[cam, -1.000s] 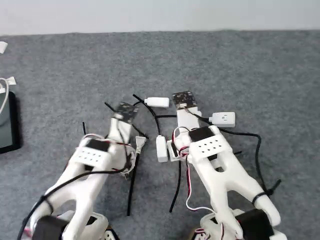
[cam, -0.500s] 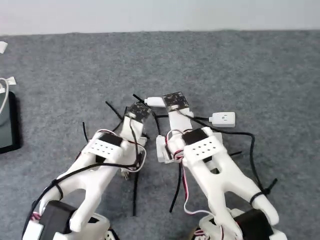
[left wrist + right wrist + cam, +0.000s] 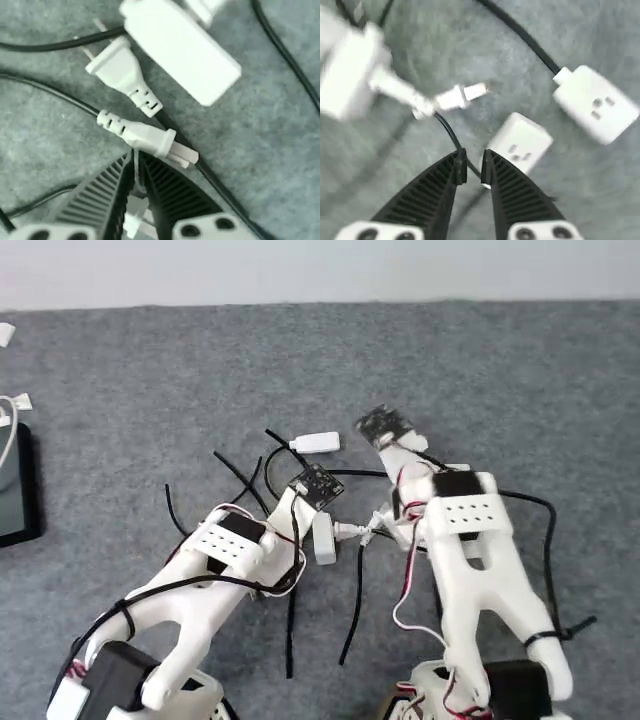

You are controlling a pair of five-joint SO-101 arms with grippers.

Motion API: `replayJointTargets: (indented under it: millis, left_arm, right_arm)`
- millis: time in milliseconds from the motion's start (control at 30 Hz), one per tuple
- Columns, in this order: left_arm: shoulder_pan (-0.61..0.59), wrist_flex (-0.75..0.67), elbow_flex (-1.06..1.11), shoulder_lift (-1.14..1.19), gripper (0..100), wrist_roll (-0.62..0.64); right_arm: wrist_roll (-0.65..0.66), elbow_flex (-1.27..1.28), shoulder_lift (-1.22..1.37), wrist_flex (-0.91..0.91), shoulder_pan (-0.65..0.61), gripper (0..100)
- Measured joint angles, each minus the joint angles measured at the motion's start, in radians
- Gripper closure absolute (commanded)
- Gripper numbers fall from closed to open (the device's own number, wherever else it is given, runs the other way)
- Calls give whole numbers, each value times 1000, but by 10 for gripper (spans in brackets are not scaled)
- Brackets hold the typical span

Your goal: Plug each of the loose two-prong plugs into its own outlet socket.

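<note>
Compared with 1 s ago, the left gripper (image 3: 135,167) is now brought in just beside the white outlet block (image 3: 325,537), its fingers clenched to a thin slit. The right gripper (image 3: 473,162) is now swung away from the block, its fingers drawn nearly shut over a black cord (image 3: 447,132). 1 plug (image 3: 117,67) and a 2nd plug (image 3: 150,140) are left unplugged just beside the block.

Ahead of the ribbed, matt black plastic fingers (image 3: 170,185) of the left gripper (image 3: 134,157), smooth white plastic plugs (image 3: 142,137) lie on fuzzy grey cloth (image 3: 280,130).
</note>
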Motion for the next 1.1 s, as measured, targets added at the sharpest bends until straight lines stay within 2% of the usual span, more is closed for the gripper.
replayJointTargets:
  millis: [100, 167, 233, 333, 433, 533, 667, 767, 933, 1000, 1100]
  left_arm:
    - [-52, 2, -2, 0, 988, -28]
    - [-103, 2, -5, -32, 988, -37]
    - [-132, 2, 0, -104, 988, -41]
    - [-107, -20, 81, -252, 988, -78]
    - [-61, -18, 186, -397, 988, -163]
    - [35, -2, 193, -503, 988, -241]
    - [91, 15, 192, -514, 988, -330]
    - [137, 48, 143, -480, 988, -377]
    - [206, 121, -38, -367, 988, -390]
    - [207, 124, -110, -308, 988, -379]
    - [164, 75, -176, -201, 988, -245]
  right_arm:
    - [255, 0, 0, 44, -6, 835]
    - [359, 0, 0, 80, -31, 819]
    - [391, 0, 0, 81, -64, 827]
    - [391, 15, -2, 49, -75, 843]
    - [351, 51, -14, 6, -75, 857]
    - [290, 94, 0, -38, -110, 862]
    - [206, 150, 0, -137, -109, 862]
    - [189, 187, 0, -195, -109, 862]
    - [160, 190, 0, -244, -95, 862]
    - [68, 187, 0, -284, -51, 863]
    - [-147, 169, 0, -345, 46, 863]
